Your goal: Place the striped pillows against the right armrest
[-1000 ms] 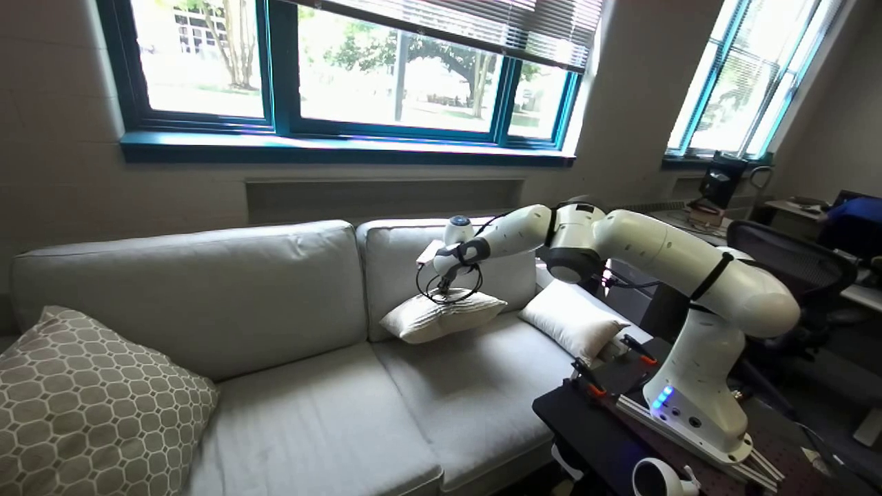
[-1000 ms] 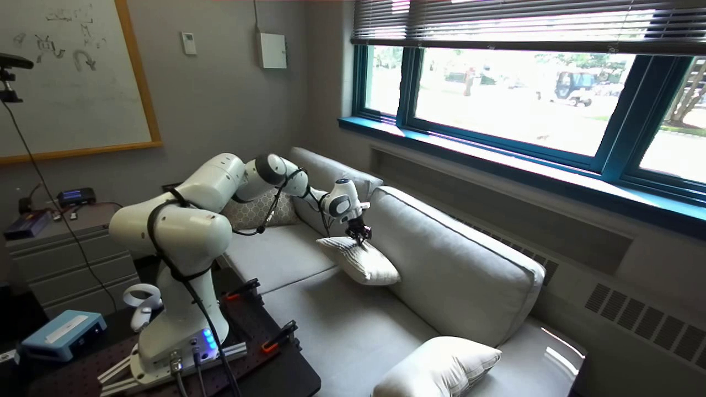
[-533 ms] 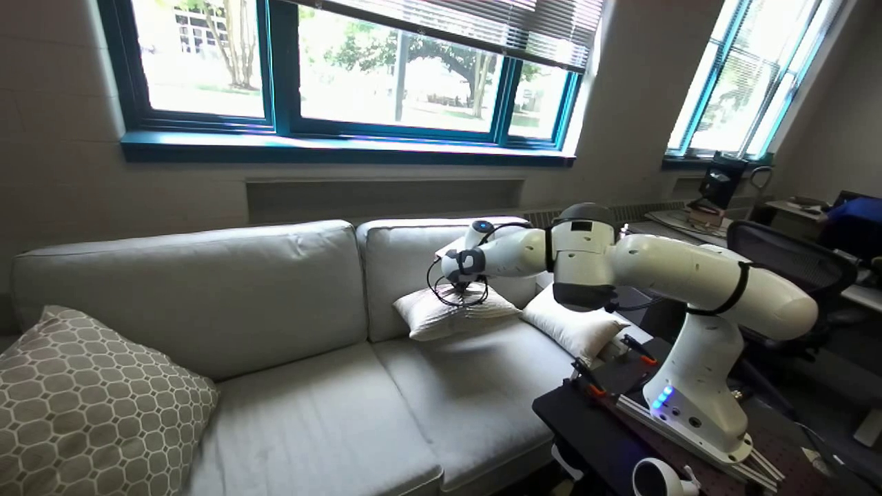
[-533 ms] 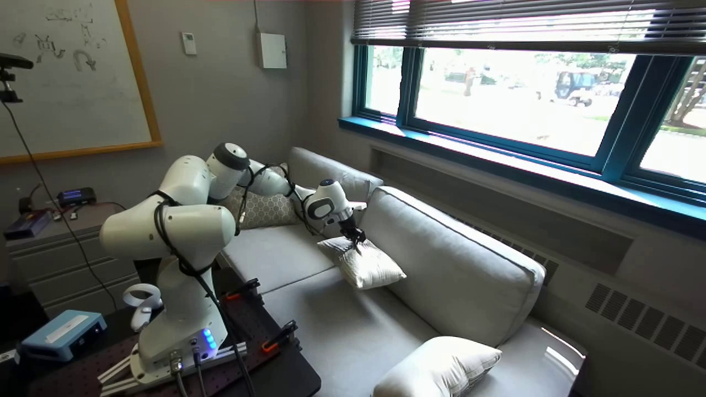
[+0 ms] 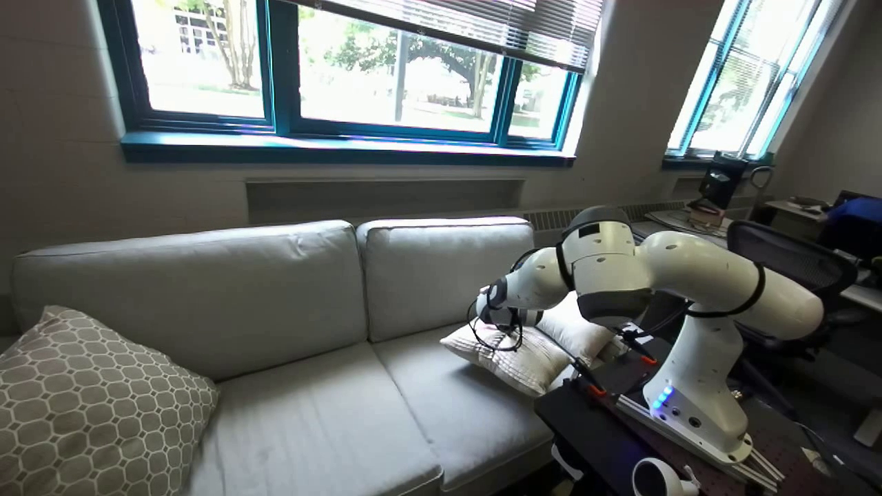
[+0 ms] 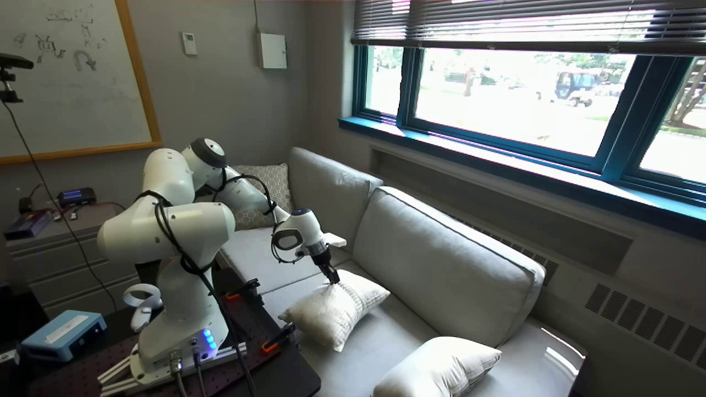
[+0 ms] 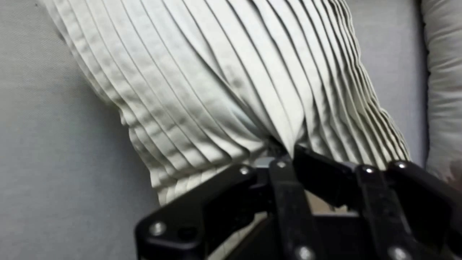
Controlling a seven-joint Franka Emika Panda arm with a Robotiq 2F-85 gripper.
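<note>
The striped pillow is off-white with pleated stripes, seen in both exterior views [image 5: 520,362] [image 6: 331,311] and filling much of the wrist view [image 7: 202,72]. My gripper [image 7: 290,153] is shut on a pinched fold of its top; in an exterior view the fingers [image 6: 334,278] point down into it. The pillow hangs tilted low over the right seat, near the front edge; I cannot tell if it touches the seat. A second off-white pillow [image 6: 438,366] lies by the right armrest [image 6: 543,361], with pleats faintly showing at its lower edge. It is partly behind my arm in an exterior view [image 5: 575,327].
The grey sofa's back cushion [image 5: 448,275] stands behind the seat. A patterned pillow [image 5: 103,406] leans at the far left end. The black robot table [image 5: 572,420] with orange-tipped clamps [image 5: 589,379] is close to the held pillow's front corner.
My gripper has carried the striped pillow away from the backrest, toward the seat's front and the robot table, and lower. The pillow has turned. The grip has stayed shut; the second pillow is unmoved.
</note>
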